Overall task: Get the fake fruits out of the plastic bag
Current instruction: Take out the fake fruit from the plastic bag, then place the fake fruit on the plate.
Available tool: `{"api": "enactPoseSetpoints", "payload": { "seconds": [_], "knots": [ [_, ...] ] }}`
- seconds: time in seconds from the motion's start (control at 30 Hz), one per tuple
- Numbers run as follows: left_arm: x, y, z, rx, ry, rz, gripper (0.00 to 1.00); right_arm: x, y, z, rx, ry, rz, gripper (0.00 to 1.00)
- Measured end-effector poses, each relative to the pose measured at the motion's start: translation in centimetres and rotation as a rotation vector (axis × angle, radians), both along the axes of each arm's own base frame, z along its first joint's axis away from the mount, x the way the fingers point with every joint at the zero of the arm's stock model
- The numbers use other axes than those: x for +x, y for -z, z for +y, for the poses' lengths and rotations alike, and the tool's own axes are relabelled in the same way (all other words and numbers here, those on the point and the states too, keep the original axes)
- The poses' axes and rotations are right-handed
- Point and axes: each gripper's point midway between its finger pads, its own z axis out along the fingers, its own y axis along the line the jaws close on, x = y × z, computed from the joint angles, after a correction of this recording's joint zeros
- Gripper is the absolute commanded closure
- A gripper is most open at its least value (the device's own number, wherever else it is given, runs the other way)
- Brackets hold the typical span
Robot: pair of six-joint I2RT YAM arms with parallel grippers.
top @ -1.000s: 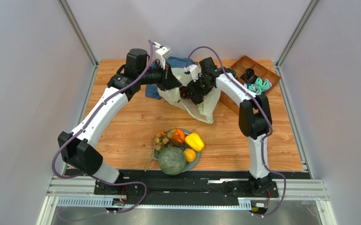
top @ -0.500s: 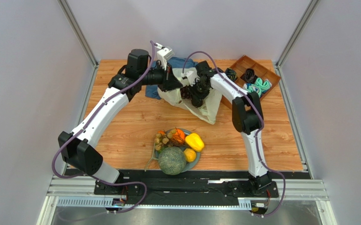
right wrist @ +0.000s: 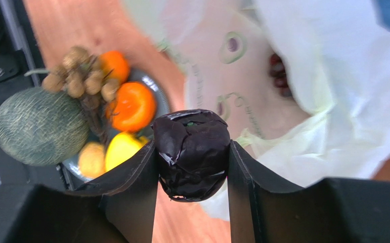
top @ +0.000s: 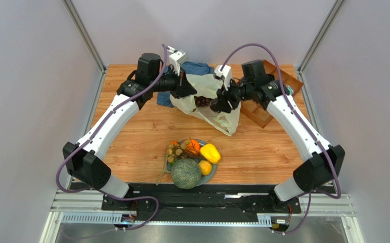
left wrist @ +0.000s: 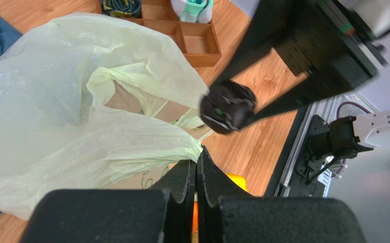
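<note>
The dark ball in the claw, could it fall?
The right gripper holds the dark ball only by its sides, so it might slip and roll. The plate is already crowded by the melon and other fruits, so it could tumble off. Grapes remain in the plastic bag, and the left gripper pinches just its thin edge, which might slide free.

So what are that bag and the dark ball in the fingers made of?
The bag looks like thin plastic film: translucent, pale yellow-green, finely crumpled. The dark ball between the right fingers looks glossy and creased, perhaps plastic; hard to be sure.
</note>
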Motion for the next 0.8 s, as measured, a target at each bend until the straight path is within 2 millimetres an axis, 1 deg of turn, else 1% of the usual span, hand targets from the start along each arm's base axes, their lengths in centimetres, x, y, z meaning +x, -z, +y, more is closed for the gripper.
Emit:
{"api": "enactPoseSetpoints", "payload": {
  "seconds": [0.03,0.07,0.13,0.17,0.23,0.3,0.37,0.43,0.47,0.5,0.57,0.7,0.77,0.8],
  "knots": [
    [0.0,0.0,0.0,0.001,-0.003,-0.001,1.0,-1.3,0.2,0.0,0.009,-0.028,0.007,0.74],
    [0.1,0.0,0.1,0.003,-0.007,-0.001,1.0,-2.3,0.8,0.0,0.009,-0.046,0.021,0.74],
    [0.3,0.1,0.1,0.006,-0.015,-0.003,1.0,-4.9,3.8,-0.2,-0.016,-0.088,0.099,0.74],
    [0.3,0.1,0.2,0.007,-0.019,-0.004,1.0,-6.2,6.1,-0.3,-0.041,-0.107,0.158,0.73],
    [0.4,0.1,0.2,0.009,-0.023,-0.005,1.0,-8.0,8.3,-0.1,-0.074,-0.14,0.212,0.73],
    [0.4,0.3,0.3,0.013,-0.027,-0.004,1.0,-10.3,10.7,0.2,-0.119,-0.19,0.259,0.73],
    [0.4,0.7,0.3,0.02,-0.031,0.001,1.0,-12.2,12.1,0.7,-0.144,-0.234,0.285,0.73],
    [0.3,1.3,0.5,0.027,-0.035,0.012,1.0,-13.3,12.8,1.3,-0.156,-0.269,0.292,0.73],
    [0.3,1.6,0.5,0.031,-0.036,0.018,1.0,-13.4,12.8,1.6,-0.156,-0.276,0.286,0.74],
    [0.2,1.8,0.5,0.033,-0.037,0.022,1.0,-13.1,12.7,1.8,-0.153,-0.274,0.269,0.74],
    [0.2,2.1,0.6,0.037,-0.037,0.029,1.0,-12.1,12.5,2.1,-0.153,-0.255,0.244,0.74],
    [0.0,2.0,0.7,0.038,-0.04,0.026,1.0,-8.3,11.6,3.8,-0.144,-0.216,0.191,0.73],
    [0.0,1.8,0.9,0.042,-0.045,0.011,1.0,-6.2,11.6,4.7,-0.142,-0.204,0.167,0.72],
    [0.2,1.7,1.1,0.045,-0.057,0.002,1.0,-5.7,11.9,4.8,-0.146,-0.201,0.169,0.72]
  ]
}}
